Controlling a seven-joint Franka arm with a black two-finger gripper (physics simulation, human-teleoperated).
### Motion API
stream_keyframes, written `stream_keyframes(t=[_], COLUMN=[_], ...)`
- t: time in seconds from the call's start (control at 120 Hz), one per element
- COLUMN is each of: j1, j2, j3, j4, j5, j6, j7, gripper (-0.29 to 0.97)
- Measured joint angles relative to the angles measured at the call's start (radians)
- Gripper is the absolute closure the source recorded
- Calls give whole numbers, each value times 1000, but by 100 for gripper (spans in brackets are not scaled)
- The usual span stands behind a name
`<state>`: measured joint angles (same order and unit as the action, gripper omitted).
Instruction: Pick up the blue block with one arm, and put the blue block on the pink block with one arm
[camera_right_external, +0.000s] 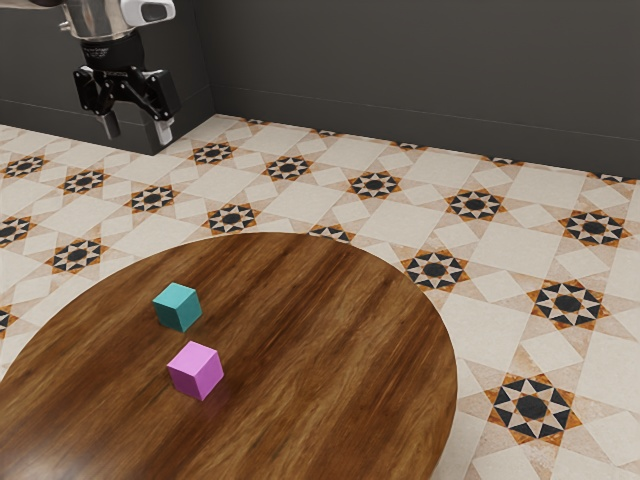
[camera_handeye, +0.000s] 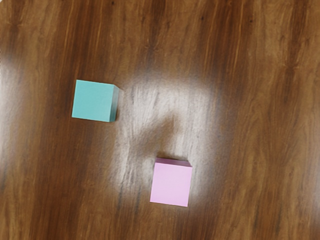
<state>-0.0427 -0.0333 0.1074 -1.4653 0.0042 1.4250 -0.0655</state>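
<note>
A teal-blue block (camera_right_external: 177, 306) rests on the round wooden table (camera_right_external: 330, 340), toward the exterior view's left. Just in front of it, a short gap away, sits a pink block (camera_right_external: 195, 370). My gripper (camera_right_external: 137, 127) hangs high above the table at the exterior view's upper left, open, with nothing between its fingers. From the wrist camera I look straight down on both cubes: the blue block (camera_handeye: 94, 101) and the pink block (camera_handeye: 171, 183) lie apart on the wood, far below the hand.
The table's curved edge (camera_right_external: 440, 330) runs close on the exterior view's right, with patterned floor tiles (camera_right_external: 520, 250) beyond. A dark wall (camera_right_external: 400, 50) stands behind. Bare wood surrounds the two blocks.
</note>
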Motion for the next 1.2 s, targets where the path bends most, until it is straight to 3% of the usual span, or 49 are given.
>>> stream_keyframes(t=[0.208,0.358,0.433,0.992,1.067,1.2], j1=[2,7,10,-11,-7,7], j2=[1,14,38,62,58,-17], j3=[0,-7,-11,-2,-1,-6], j4=[5,232,279,294,267,-60], j5=[-1,4,5,6,8,11], j6=[-3,-75,-103,-152,-138,4], j7=[0,-1,-2,-2,-2,-1], gripper=[0,0,0,0,0,0])
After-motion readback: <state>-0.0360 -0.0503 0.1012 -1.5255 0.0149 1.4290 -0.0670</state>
